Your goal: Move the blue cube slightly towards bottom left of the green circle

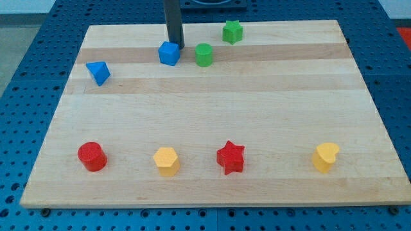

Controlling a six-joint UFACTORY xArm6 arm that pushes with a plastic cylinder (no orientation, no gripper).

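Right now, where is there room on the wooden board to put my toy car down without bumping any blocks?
The wide middle band is bare, between the blue cube and green circle above and the red star and yellow hexagon block below. The view's top right corner is free too. Top centre is crowded: my tip touches the cube, with the green star nearby.

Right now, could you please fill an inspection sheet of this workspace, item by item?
Surface: wooden board, flat, on blue perforated table.
Job's things: blue cube to the view's left of green circle, apart.
Clutter: green star, blue triangle-like block, red cylinder, yellow hexagon, red star, yellow heart-like block.
End effector: my tip at the cube's upper right edge.
Cables: nothing seen.
Surroundings: nothing seen.
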